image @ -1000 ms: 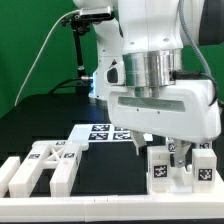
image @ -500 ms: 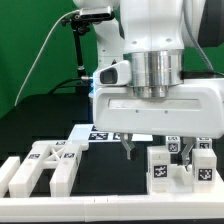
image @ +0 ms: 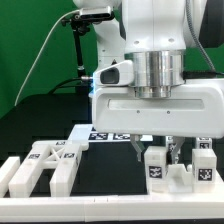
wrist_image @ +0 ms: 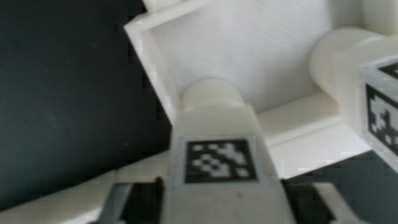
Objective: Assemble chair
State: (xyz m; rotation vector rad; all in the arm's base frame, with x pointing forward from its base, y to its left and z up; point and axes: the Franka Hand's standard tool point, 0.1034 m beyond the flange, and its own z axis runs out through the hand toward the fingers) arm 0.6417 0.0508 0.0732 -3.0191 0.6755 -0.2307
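We see the gripper astride the glossy white tagged plastic chair post (jaws close on either side); we cannot tell whether it clamps.

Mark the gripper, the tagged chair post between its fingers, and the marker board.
gripper [image: 157, 152], exterior view, midway between its fingertips
chair post [wrist_image: 217, 160], wrist view, on its tag
marker board [image: 103, 133], exterior view, on its tagged top

Exterior frontal, wrist close over chair
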